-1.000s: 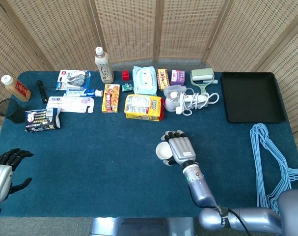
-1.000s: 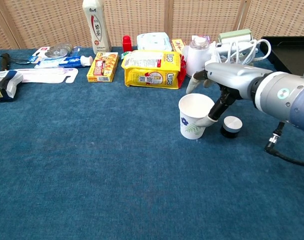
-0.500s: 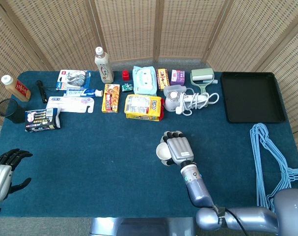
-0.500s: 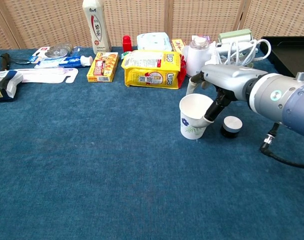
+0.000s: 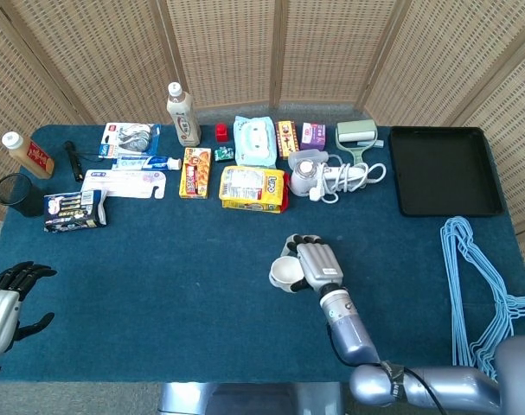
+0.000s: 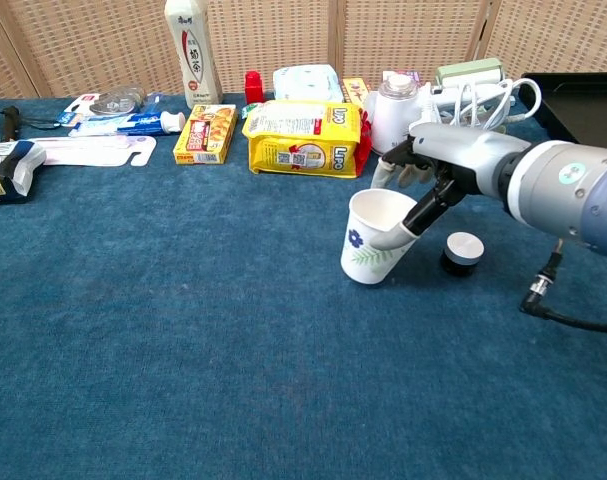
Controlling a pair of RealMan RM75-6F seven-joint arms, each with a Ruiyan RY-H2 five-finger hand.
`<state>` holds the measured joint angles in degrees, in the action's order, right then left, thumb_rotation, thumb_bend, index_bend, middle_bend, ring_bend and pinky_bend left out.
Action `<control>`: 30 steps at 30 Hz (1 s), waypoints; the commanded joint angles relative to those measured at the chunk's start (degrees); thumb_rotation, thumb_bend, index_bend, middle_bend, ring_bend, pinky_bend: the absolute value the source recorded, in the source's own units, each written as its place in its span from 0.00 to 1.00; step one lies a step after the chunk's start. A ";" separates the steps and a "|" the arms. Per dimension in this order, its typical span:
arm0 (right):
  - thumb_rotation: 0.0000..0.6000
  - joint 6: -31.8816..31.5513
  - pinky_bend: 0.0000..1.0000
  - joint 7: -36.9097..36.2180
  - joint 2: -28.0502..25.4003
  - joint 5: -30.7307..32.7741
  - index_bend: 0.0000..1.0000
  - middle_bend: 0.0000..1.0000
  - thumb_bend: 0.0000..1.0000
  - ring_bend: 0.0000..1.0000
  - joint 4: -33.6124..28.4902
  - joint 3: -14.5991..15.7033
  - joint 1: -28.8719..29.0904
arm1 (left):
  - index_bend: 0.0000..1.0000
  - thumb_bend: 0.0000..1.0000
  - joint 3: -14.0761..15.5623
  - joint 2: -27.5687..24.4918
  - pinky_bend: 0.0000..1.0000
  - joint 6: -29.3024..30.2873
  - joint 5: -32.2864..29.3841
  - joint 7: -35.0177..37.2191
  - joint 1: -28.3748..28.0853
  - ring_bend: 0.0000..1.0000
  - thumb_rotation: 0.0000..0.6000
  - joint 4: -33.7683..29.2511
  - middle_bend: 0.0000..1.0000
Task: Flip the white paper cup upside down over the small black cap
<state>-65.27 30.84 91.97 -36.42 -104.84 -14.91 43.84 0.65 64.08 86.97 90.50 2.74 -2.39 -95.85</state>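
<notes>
Head view first: the right robot hand (image 5: 316, 264) sits a little below the middle of the blue tabletop (image 5: 158, 285), its fingers closed around the white paper cup (image 5: 284, 274), which shows at the hand's 9 o'clock side with its open mouth facing up toward the camera. The left robot hand (image 5: 7, 296) hangs at the tabletop's lower left edge with fingers spread and nothing in them. A yellow snack bag (image 5: 253, 188) lies at 12 o'clock from the cup, and a black tray (image 5: 442, 171) sits well apart toward 2 o'clock, with blue hangers (image 5: 475, 281) on the right edge. Chest view: the right robot hand (image 6: 423, 175) grips the cup (image 6: 374, 239) at its rim, the thumb lying across its outside, and the cup is tilted, its base leaning toward 7 o'clock. The small black cap (image 6: 463, 253) stands on the tabletop just beside the cup at 3 o'clock, apart from it and uncovered.
</notes>
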 commanded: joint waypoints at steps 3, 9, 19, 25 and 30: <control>0.89 8.15 0.13 -11.66 -4.19 3.05 0.40 0.23 0.23 0.21 -3.39 -2.85 -3.00 | 0.28 0.18 0.10 -0.22 0.18 0.11 0.16 -0.36 0.04 0.17 1.00 -0.40 0.28; 0.89 15.85 0.10 -22.04 -5.52 1.08 0.40 0.23 0.23 0.21 -2.55 -2.61 -5.63 | 0.28 0.18 0.10 -0.70 0.18 0.51 0.35 -1.03 0.15 0.17 1.00 -1.18 0.28; 0.89 21.48 0.05 -30.06 -5.14 -8.89 0.35 0.20 0.23 0.17 2.82 0.84 -7.76 | 0.28 0.18 0.22 -1.32 0.18 1.24 0.69 -1.61 0.51 0.17 1.00 -1.96 0.28; 0.89 19.66 0.04 -31.09 -5.40 -12.63 0.21 0.17 0.23 0.15 3.66 1.81 -8.43 | 0.28 0.18 0.23 -1.44 0.18 1.63 1.04 -1.30 0.60 0.17 1.00 -1.94 0.28; 0.89 17.52 0.03 -30.36 -6.59 -15.88 0.17 0.16 0.23 0.15 2.93 2.10 -8.55 | 0.28 0.18 0.23 -1.54 0.18 2.08 1.21 -0.94 0.79 0.17 1.00 -1.79 0.28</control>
<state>-47.22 0.25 85.78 -51.70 -101.62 -12.94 35.36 0.88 62.54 89.05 91.71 1.80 -1.60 -97.64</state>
